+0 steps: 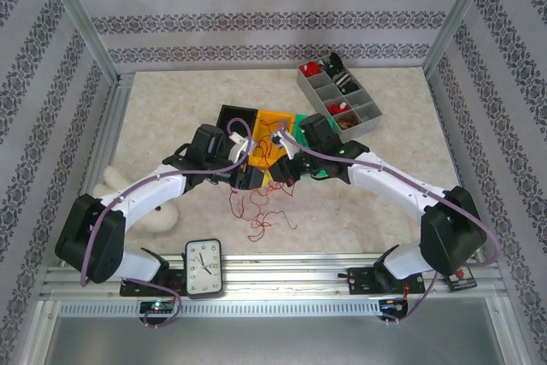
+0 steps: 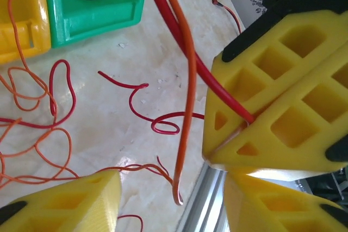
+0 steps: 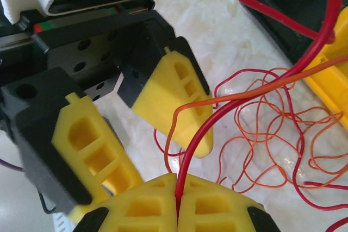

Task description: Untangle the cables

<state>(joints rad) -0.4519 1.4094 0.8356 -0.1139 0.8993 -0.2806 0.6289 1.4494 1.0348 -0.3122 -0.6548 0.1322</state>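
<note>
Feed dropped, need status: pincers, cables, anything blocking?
Right pincer shut on red cable. Left pincer open, orange cable dangling between its fingers. Other cables tangled on table. Black bin close behind, not blocking.

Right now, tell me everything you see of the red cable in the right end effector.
The red cable is a smooth, glossy, plastic-looking wire. The right end effector is shut on it, clamping it between its closed yellow jaws. From the grip it lifts clear of the table in a long curve. An orange cable runs alongside and crosses it.
</note>
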